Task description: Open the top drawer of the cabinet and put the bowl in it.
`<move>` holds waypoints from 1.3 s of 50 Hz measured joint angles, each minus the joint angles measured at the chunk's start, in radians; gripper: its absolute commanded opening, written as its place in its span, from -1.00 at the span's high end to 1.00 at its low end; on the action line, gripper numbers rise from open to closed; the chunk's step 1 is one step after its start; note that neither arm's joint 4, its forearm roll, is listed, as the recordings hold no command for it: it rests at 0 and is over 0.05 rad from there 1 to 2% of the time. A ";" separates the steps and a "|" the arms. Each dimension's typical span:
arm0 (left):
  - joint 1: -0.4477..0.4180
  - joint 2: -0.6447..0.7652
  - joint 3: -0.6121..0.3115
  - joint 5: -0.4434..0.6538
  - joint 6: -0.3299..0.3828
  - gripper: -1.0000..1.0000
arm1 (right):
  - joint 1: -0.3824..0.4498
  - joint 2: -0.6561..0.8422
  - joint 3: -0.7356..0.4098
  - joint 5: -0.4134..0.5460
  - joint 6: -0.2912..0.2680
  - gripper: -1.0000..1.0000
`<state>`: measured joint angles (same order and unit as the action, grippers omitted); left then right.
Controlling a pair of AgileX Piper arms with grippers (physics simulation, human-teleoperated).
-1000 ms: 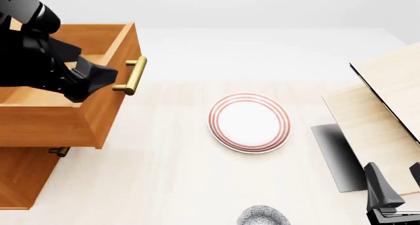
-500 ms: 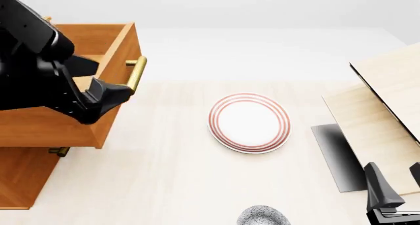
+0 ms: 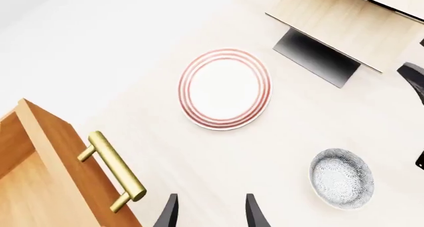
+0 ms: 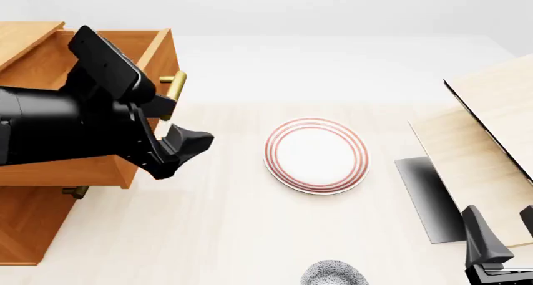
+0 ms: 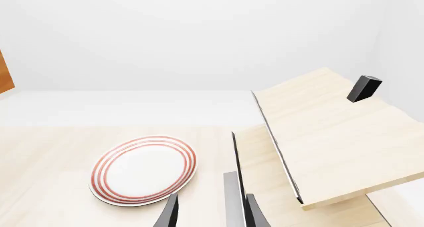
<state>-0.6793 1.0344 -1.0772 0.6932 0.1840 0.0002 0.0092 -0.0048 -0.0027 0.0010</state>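
Top drawer (image 4: 125,67): pulled out of cabinet (image 4: 29,226), upper left of front view. Bowl (image 4: 334,274): on table (image 4: 224,222), bottom centre edge. Plate (image 4: 316,154): mid-frame. Left gripper (image 4: 185,146): fingers parted, nothing held, beside drawer front. Right gripper (image 4: 503,238): parted, nothing held, lower right.

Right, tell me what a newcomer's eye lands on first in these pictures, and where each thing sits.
First the bulky black left arm, its left gripper hanging empty beside the pulled-out top drawer at the table's left. Next the red-ringed plate, lying flat mid-table. Last, the speckled bowl on the table at the near edge, and the pale slanted wooden structure on the right.
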 measured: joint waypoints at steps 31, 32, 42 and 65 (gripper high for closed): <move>-0.125 0.105 0.116 -0.186 -0.161 -1.00 | 0.000 0.000 0.000 0.000 0.000 -1.00; -0.127 0.107 0.120 -0.190 -0.165 -1.00 | 0.000 0.000 0.000 0.000 0.000 -1.00; -0.140 0.114 0.159 -0.228 -0.201 -1.00 | 0.000 0.000 0.000 0.000 0.000 -1.00; -0.174 0.160 0.219 -0.313 -0.270 -1.00 | 0.000 0.000 0.000 0.000 0.000 -1.00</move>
<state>-0.8534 1.1946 -0.8584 0.3797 -0.0865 0.0003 0.0092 -0.0048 -0.0027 0.0010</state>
